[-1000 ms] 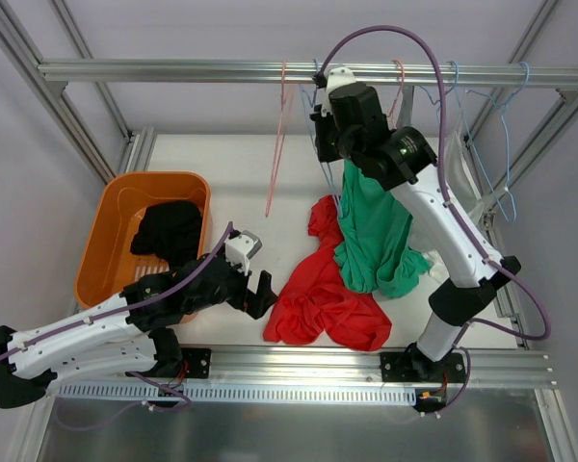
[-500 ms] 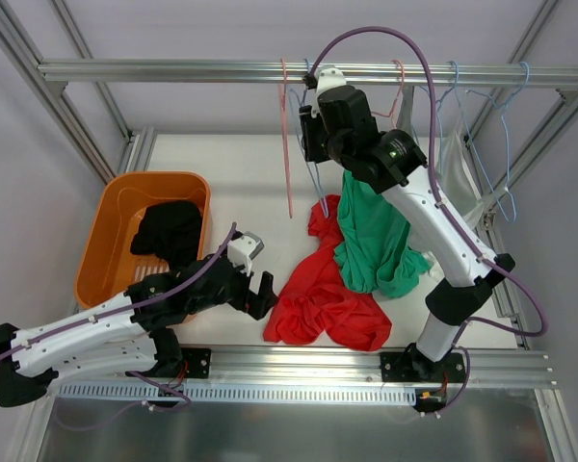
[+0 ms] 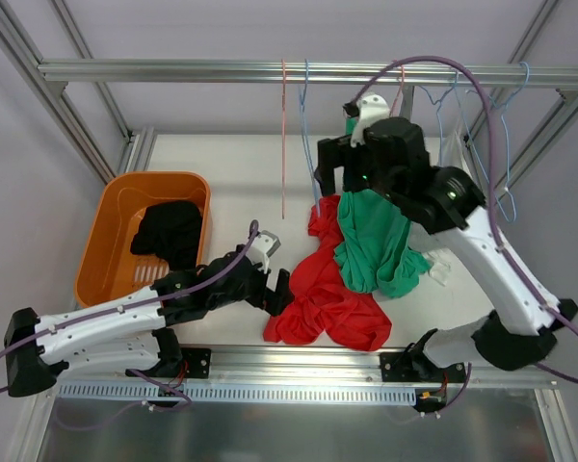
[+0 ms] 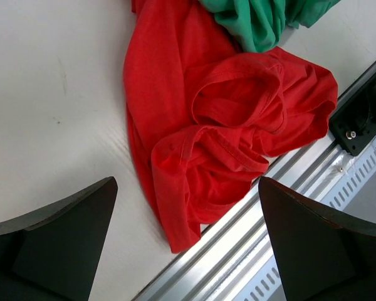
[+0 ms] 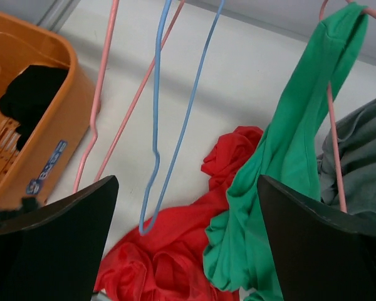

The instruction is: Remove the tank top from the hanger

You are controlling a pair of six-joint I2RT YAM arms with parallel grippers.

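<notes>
One green tank top (image 5: 282, 157) hangs by a strap from a pink hanger (image 5: 336, 144) over the desk's right half. Its lower part is heaped on a red garment (image 4: 225, 125) toward the near edge. I see my right fingers (image 5: 50, 244) spread wide near the hanging cloth, gripping nothing. My left fingers (image 4: 56, 238) are spread as well, empty, above the red garment. An orange basket (image 3: 101, 231) holding black cloth (image 3: 169, 231) sits at the left edge.

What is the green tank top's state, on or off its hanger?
Partly on: the green tank top has one strap hooked over the pink hanger, its body sagging below.
</notes>
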